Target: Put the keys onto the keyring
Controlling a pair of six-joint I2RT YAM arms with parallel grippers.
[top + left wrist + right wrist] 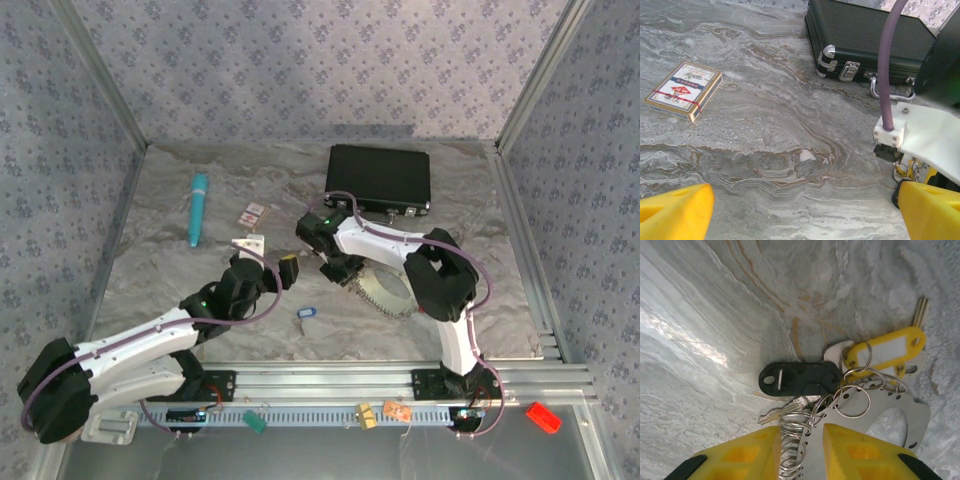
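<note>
The keyring (388, 296) is a flat silvery perforated ring plate carrying several split rings, lying right of centre. My right gripper (338, 270) is at its left edge. In the right wrist view the yellow fingers (860, 455) stand close together with the plate's edge and a stack of split rings (792, 440) between them; the right gripper (800, 432) is part open, not yet shut on it. A dark-headed key (800, 379) and a yellow-headed key (887, 349) hang from rings just ahead. A blue-headed key (305, 314) lies loose on the table. My left gripper (288, 272) (805, 210) is open and empty, just left of the right gripper.
A black case (380, 175) (865, 30) with a metal handle stands at the back. A card deck (252, 213) (684, 90) and a teal pen-like stick (197, 207) lie at the back left. Small coloured tags (367, 415) sit on the near rail.
</note>
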